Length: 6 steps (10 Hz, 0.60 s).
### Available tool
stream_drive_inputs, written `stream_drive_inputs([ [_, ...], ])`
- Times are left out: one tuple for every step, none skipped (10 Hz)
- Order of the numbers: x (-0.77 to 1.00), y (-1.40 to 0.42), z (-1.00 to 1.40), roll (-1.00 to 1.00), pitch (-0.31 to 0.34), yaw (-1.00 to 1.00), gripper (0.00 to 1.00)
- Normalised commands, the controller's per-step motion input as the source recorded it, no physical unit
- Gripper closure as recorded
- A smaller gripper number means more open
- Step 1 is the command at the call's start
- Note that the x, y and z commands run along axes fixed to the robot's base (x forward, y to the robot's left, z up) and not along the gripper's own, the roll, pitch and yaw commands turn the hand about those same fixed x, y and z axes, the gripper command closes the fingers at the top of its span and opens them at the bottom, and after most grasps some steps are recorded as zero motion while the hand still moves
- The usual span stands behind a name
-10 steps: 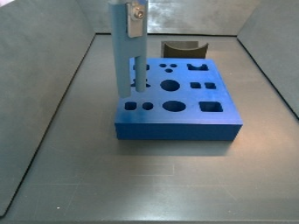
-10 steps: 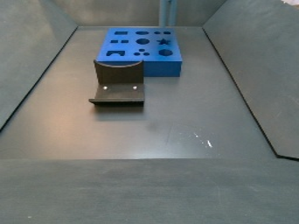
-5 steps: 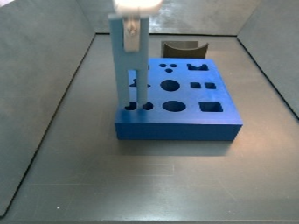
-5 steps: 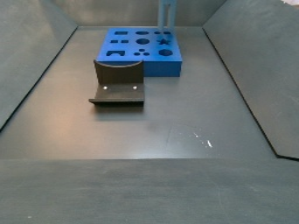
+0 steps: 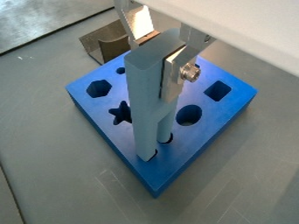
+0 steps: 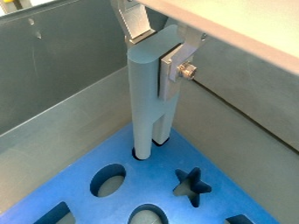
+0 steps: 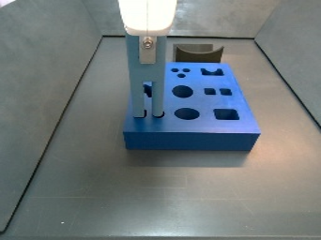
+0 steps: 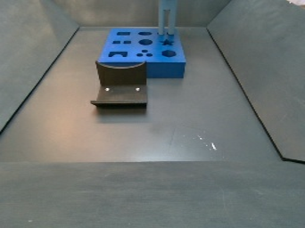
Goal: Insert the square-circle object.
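The square-circle object (image 5: pixel 149 96) is a long pale-blue bar standing upright, also seen in the wrist view (image 6: pixel 149 96) and in both side views (image 7: pixel 138 80) (image 8: pixel 167 22). Its split lower end sits in holes at a corner of the dark-blue block (image 5: pixel 198 131) (image 7: pixel 207 127) (image 8: pixel 131 49). My gripper (image 5: pixel 156 48) (image 6: pixel 158 52) is shut on the bar's upper end. One silver finger (image 5: pixel 177 61) presses its side, the other finger (image 6: pixel 131 22) shows behind it. In a side view the gripper (image 7: pixel 145 42) stands above the block's corner.
The dark grey notched fixture stands behind the block in a side view (image 7: pixel 197 51) and in front of it in the other (image 8: pixel 120 85). Grey bin walls (image 6: pixel 59 83) rise close beside the block's corner. The block has several other shaped holes (image 5: pixel 187 114).
The gripper has lowered the bar while turning it and shifting it slightly sideways. Its lower end has gone from above the block's top face into the corner holes.
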Motion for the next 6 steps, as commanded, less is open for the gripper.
stream_drive_inputs([
  [0.00,0.00,-0.63,-0.11,0.000,-0.11,1.00],
  [0.17,-0.01,-0.41,-0.02,0.000,-0.51,1.00],
  [0.11,0.00,-0.32,0.00,0.026,-0.36,1.00],
  [0.03,0.00,-0.37,-0.01,0.021,-0.22,1.00],
  [0.00,0.00,-0.39,-0.05,0.000,-0.19,1.00],
  [0.00,0.00,-0.41,-0.07,0.000,-0.03,1.00],
])
